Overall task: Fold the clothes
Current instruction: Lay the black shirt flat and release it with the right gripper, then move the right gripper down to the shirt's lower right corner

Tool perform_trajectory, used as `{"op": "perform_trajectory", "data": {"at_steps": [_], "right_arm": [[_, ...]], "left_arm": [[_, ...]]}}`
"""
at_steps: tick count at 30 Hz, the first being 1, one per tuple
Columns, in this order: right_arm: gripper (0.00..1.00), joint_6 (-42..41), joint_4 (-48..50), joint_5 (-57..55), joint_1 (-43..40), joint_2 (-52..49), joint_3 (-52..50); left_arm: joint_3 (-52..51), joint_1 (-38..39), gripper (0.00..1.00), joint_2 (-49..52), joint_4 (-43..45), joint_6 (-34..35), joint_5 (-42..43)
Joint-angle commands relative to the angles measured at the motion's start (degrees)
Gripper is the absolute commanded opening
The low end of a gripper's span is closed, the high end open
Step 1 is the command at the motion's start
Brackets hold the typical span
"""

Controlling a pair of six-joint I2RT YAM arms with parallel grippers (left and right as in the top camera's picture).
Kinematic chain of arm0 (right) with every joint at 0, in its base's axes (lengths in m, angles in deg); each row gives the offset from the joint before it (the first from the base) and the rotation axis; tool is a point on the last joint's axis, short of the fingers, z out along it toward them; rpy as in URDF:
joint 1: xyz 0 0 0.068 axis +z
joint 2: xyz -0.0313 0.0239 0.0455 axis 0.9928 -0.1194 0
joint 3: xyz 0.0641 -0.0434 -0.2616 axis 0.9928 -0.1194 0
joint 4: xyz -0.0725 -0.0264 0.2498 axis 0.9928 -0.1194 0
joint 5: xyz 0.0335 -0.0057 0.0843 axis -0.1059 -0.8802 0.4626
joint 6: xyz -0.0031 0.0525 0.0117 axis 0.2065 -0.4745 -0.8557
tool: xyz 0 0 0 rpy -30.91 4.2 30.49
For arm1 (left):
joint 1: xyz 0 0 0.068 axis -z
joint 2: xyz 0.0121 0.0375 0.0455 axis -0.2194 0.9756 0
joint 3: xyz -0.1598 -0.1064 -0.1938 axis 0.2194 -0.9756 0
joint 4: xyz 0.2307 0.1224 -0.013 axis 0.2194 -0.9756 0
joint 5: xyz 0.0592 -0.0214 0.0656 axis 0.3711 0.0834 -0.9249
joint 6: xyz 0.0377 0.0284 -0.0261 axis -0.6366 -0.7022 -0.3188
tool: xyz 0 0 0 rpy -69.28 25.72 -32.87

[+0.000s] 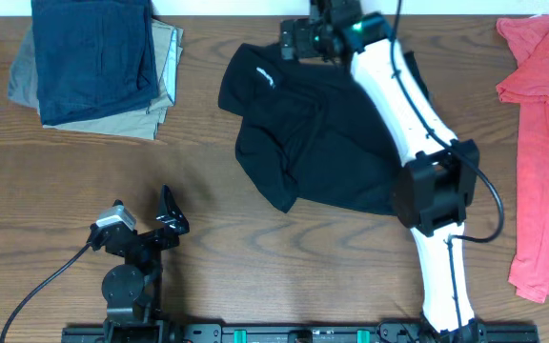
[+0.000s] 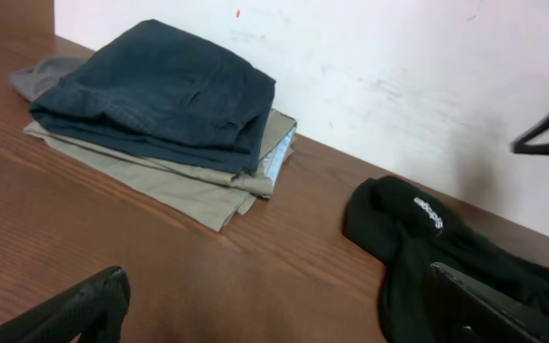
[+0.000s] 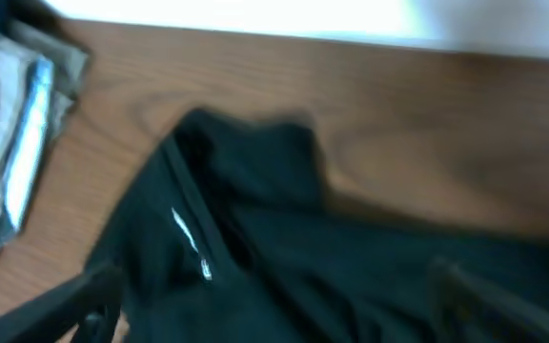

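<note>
The right arm (image 1: 394, 95) hides the upper right part of the black shirt (image 1: 303, 143) from overhead. The coral T-shirt (image 1: 541, 143) runs off the right edge and the folded stack (image 1: 93, 57) off the top. The right wrist view is blurred, leaving the shirt's white print (image 3: 191, 243) unreadable.

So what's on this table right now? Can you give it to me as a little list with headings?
Table: brown wood
Black shirt: rumpled heap, mid-table, not neatly folded
Left tool: open, empty, apart from the shirt
Right tool: open, over the shirt's far edge
Folded stack: navy-blue over khaki, far left corner
Coral-red T-shirt: spread at right edge
</note>
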Motion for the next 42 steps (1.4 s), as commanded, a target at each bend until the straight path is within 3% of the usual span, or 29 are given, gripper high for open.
{"op": "perform_trajectory", "data": {"at_steps": [1,14,17,27,33,38,42], "right_arm": [[0.99,0.5,-6.1,-1.9,-3.7,0.7,7.1],[0.99,-3.5,-40.7,-2.9,-9.6,0.7,26.7],[0.99,-8.9,-46.7,-8.5,-9.9,0.7,28.5],[0.99,-7.8,-46.8,-8.5,-9.7,11.3,26.7],[0.99,-9.0,-46.8,-13.2,-9.9,23.1,13.4],[0.99,-18.9,-46.7,-26.6,-10.2,35.5,-8.1],[0.99,-25.6,-45.2,-30.5,-11.4,42.4,-24.1]], "left_arm": [[-1.7,-0.3,0.98,-0.4,-1.0,-0.5,-1.1],[-1.7,-0.3,0.98,-0.4,-1.0,-0.5,-1.1],[-1.7,-0.3,0.98,-0.4,-1.0,-0.5,-1.1],[-1.7,-0.3,0.98,-0.4,-1.0,-0.5,-1.1],[-1.7,-0.3,0.98,-0.4,-1.0,-0.5,-1.1],[-1.7,-0.3,0.98,-0.4,-1.0,-0.5,-1.1],[-1.7,-0.3,0.98,-0.4,-1.0,-0.5,-1.1]]}}
